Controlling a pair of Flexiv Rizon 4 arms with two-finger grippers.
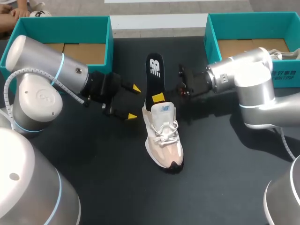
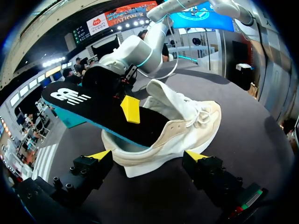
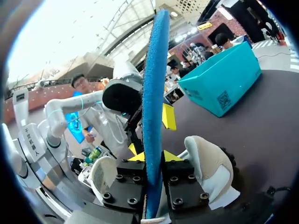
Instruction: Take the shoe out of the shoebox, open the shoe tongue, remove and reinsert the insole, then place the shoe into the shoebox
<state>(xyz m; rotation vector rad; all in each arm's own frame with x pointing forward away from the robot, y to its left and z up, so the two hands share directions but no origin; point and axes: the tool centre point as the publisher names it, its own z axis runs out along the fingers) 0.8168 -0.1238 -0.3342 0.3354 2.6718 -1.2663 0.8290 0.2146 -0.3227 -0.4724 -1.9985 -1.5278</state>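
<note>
A white and pink shoe (image 1: 164, 136) lies mid-table, toe toward the front edge. Its black insole (image 1: 154, 75), blue underneath, sticks out of the shoe's mouth and slants up toward the far side. My right gripper (image 1: 158, 98) comes in from the right, shut on the insole near the shoe's opening. In the right wrist view the insole (image 3: 152, 93) stands edge-on, clamped in that gripper (image 3: 154, 156). My left gripper (image 1: 133, 102) stands open just left of the shoe. Its own view has the shoe's side beyond the open fingertips, and the insole (image 2: 93, 109) rises above that.
Two teal shoeboxes stand at the back, one on the left (image 1: 110, 42) and one on the right (image 1: 208, 37). The dark tabletop (image 1: 117, 178) in front of the shoe is bare.
</note>
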